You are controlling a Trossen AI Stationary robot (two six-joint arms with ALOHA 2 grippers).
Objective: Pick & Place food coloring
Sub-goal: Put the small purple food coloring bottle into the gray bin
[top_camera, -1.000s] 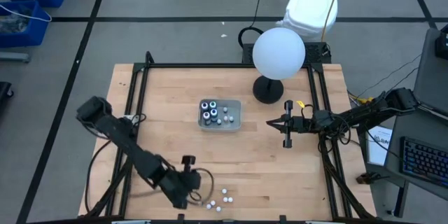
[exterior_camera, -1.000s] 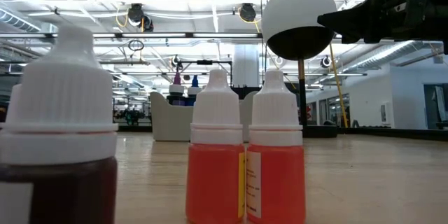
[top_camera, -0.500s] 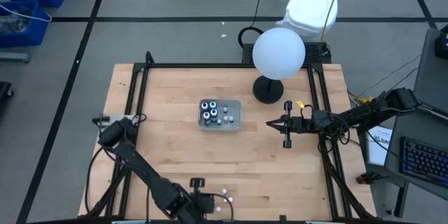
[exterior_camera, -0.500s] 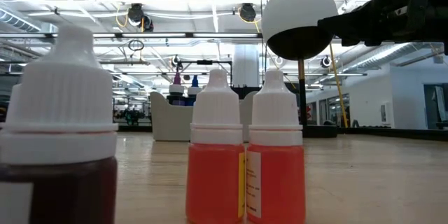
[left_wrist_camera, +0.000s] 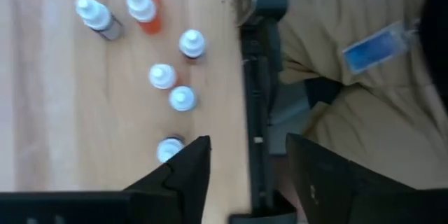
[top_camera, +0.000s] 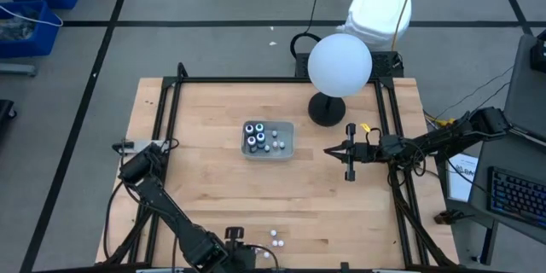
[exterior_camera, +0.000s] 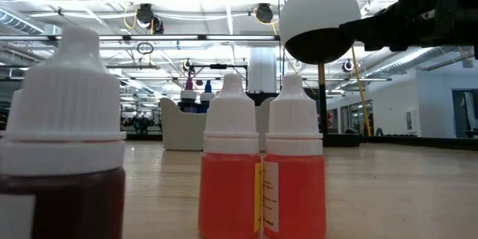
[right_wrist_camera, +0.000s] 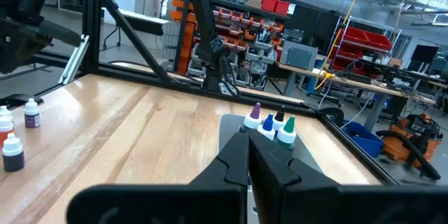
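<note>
Food coloring bottles (top_camera: 275,238) are sitting in two groups: a loose cluster of white-capped ones (left_wrist_camera: 163,75) on the desk's near edge, and several more standing inside the grey tray (top_camera: 269,139) at mid-desk, coloured tips showing (right_wrist_camera: 269,123).

Progress, as a judgement: partly done. Tray is holding a share of the set; at least six are waiting outside it on the bare wood, two of them orange-filled (exterior_camera: 261,172).

Left claw (left_wrist_camera: 245,164) is hanging over the near edge beside the loose cluster, fingers spread apart, gripping nothing; one cap is lying just beside a fingertip. Right claw (top_camera: 351,151) is idling on the far-right side, well apart from the tray, fingers pressed shut and empty.

Desk (top_camera: 205,179) is pale wood planking inside a black frame. White globe lamp (top_camera: 339,65) is standing on a black base behind the tray. Room beyond is looking like a workshop: red storage bins, shelving, ceiling strip lights. A person's tan clothing and a blue badge (left_wrist_camera: 374,44) are showing just past the desk edge.
</note>
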